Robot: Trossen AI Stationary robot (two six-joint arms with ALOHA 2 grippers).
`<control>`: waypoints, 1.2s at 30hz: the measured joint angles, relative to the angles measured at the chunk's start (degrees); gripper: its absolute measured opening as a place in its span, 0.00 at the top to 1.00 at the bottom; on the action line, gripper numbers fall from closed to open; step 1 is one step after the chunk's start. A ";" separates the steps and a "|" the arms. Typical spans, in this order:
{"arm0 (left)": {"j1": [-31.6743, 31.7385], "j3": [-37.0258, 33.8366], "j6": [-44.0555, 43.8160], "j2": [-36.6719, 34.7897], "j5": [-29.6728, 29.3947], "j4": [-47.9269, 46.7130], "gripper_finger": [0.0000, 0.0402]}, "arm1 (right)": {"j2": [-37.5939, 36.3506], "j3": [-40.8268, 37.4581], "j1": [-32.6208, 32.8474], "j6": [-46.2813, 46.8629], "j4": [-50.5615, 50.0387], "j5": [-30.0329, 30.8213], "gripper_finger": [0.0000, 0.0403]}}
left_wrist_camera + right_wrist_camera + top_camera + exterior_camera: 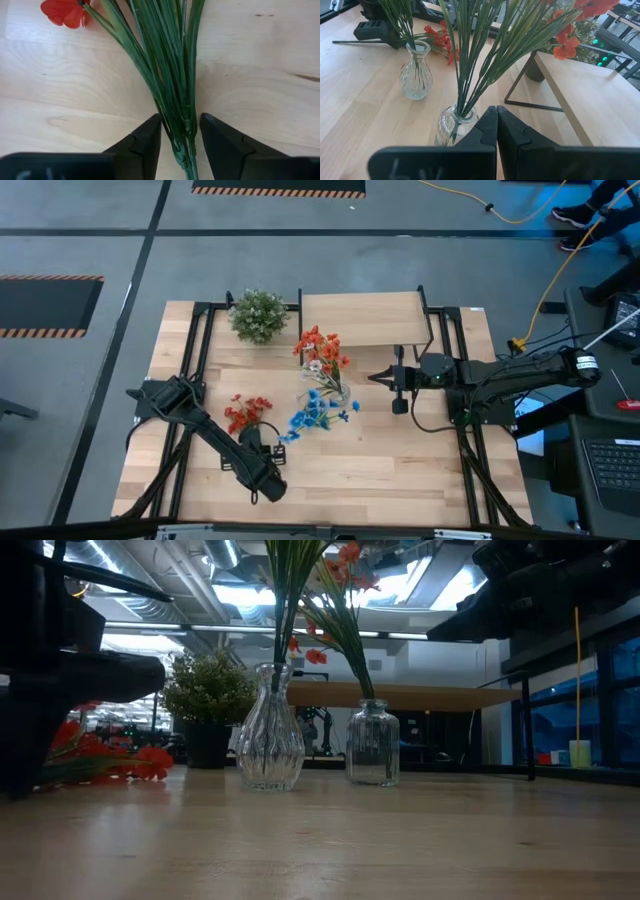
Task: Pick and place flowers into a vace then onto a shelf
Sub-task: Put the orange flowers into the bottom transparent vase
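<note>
While the left gripper (181, 137) sits low over the tabletop (380, 460), its two dark fingers (145, 140) stand partly open with a bundle of thin green stems (172, 75) running straight down the gap between them. The stems fill most of that gap and look close to both inner faces, though I cannot tell whether the fingers are actually pressing on them. That bundle belongs to the red-orange spray (245, 415) lying flat on the wood, its blooms pointing away from the gripper toward the back of the table; one red petal (64, 12) shows at the far end of the stems in the wrist view.

Further in, near the middle of the table, two clear glass vases stand apart from each other. A ribbed, curvy vase (271, 740) holds the blue spray (318, 412), and a straighter bottle-shaped vase (373, 743) holds another red-orange spray (320, 348) along with pale blooms.

Over on the other side, the right gripper (496, 122) hangs above the table just beside the bottle-shaped vase, its fingers pressed fully together on nothing.

Behind the vases is the shelf (365, 318), a raised light-wood board on thin black legs, bare on top. A bushy potted plant (258, 315) stands on the table just to its left.
</note>
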 joint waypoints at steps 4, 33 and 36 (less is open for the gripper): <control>-0.02 0.00 0.01 0.04 -1.05 -0.46 0.70 | 0.00 0.00 -0.01 0.00 0.01 0.01 0.99; -1.93 -0.04 -0.23 -0.08 -0.83 -3.74 0.94 | -0.02 0.00 0.00 0.00 -0.01 -0.01 0.99; -2.29 -0.04 -0.25 -1.19 -2.89 -4.74 0.94 | 0.00 0.00 0.00 0.00 -0.02 0.00 0.99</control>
